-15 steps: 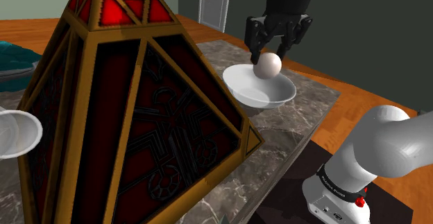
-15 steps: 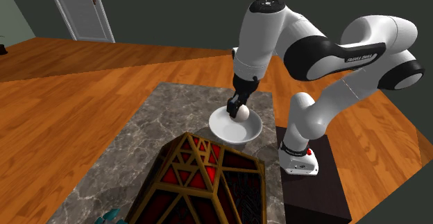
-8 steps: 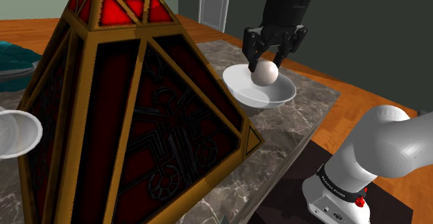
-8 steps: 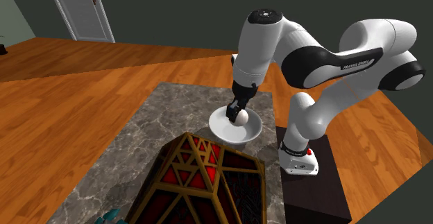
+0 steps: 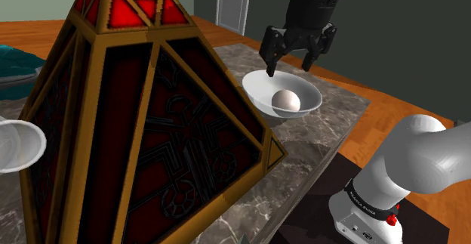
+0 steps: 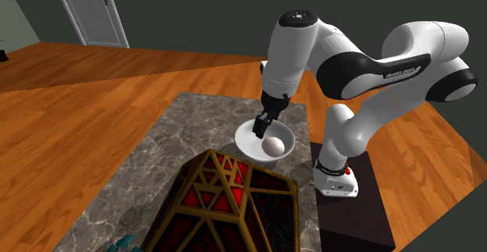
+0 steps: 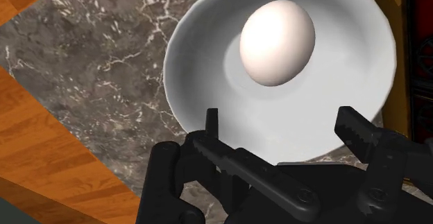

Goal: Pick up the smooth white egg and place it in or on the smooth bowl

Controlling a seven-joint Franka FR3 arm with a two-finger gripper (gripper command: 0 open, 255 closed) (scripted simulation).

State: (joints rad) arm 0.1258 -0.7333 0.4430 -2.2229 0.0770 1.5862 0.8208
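In the shoulder view, right of the big red-and-gold pyramid lantern [image 5: 151, 122] on the marble desk [image 5: 324, 129], the white egg [image 5: 286, 100] lies on the bottom of the white bowl [image 5: 259, 91], so the placing looks done and only drawing the arm away seems left. The tool [image 5: 288, 69] hangs just above the bowl's far rim, fingers spread and touching nothing. Half a second earlier the egg sat between those fingers just over the bowl; now it has dropped free.
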